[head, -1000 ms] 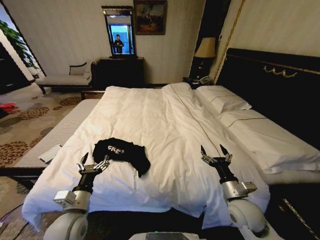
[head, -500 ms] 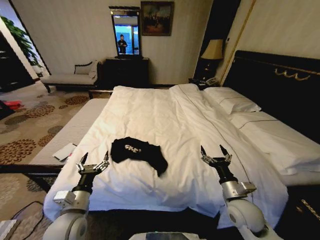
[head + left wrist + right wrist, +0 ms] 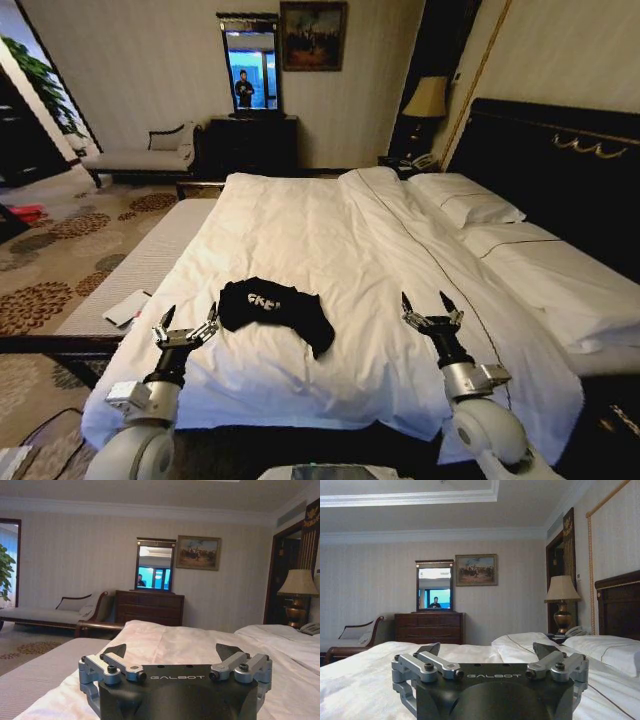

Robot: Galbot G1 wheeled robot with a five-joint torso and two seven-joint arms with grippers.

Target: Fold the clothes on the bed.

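Note:
A black T-shirt with white lettering lies crumpled on the white duvet of the bed, near the foot edge. My left gripper hovers open just left of the shirt, above the bed's near edge. My right gripper is open too, to the right of the shirt and well apart from it. The left wrist view shows the left gripper with fingers spread and the duvet beyond. In the right wrist view, the right gripper is spread over the bed.
White pillows lie at the dark headboard on the right. A grey bench with a white sheet on it runs along the bed's left side. A dresser with mirror, a chaise and a lamp stand at the far wall.
The whole view has shifted as the camera moved; the bed and shirt now sit more to the right than one second ago. Both grippers hold the same open pose.

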